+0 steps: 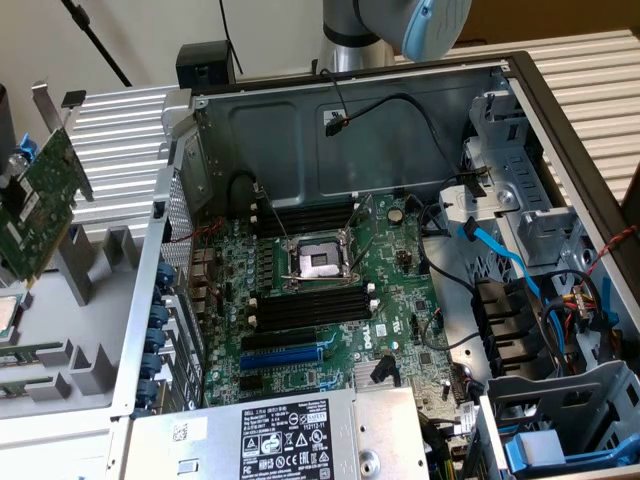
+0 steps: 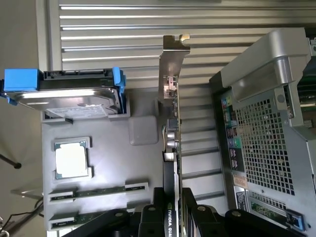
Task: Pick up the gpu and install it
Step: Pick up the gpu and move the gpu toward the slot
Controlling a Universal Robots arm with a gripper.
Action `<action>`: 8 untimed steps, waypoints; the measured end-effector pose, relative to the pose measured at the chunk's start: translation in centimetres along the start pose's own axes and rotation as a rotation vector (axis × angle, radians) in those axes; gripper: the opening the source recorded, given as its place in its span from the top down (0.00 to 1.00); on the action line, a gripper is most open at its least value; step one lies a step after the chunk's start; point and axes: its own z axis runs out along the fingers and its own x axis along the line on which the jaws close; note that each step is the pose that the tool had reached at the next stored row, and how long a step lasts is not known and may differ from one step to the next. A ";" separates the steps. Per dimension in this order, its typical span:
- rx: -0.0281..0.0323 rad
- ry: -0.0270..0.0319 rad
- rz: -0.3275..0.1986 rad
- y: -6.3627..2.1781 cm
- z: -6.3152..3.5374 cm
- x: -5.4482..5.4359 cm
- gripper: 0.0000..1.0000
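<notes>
The gpu (image 1: 40, 205) hangs tilted at the exterior view's left, outside the open computer case, green board facing the camera and silver bracket uppermost. In the wrist view I look along the gpu's thin edge (image 2: 175, 128) to its bracket at the far end, with the black shroud printed NVIDIA close to the lens. My gripper (image 2: 174, 210) is shut on the card, one black finger (image 2: 150, 217) against each face. The card sits above the grey parts tray (image 2: 138, 163), beside the case's rear panel.
The open case holds the large green motherboard (image 1: 330, 290), a power supply (image 1: 290, 430) at the front and drive cages (image 1: 540, 300) at the exterior view's right. The tray carries a hard drive with blue rails (image 2: 69, 96), a processor (image 2: 71, 160) and memory sticks (image 2: 98, 191). The case's perforated rear (image 2: 261, 143) stands close to the card.
</notes>
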 end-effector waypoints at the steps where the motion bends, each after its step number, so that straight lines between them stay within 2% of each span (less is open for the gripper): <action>1: 0.0001 0.0000 0.000 0.04 -0.28 0.0 0.74; 8: 0.0002 0.0000 0.001 0.38 -2.75 -0.3 0.74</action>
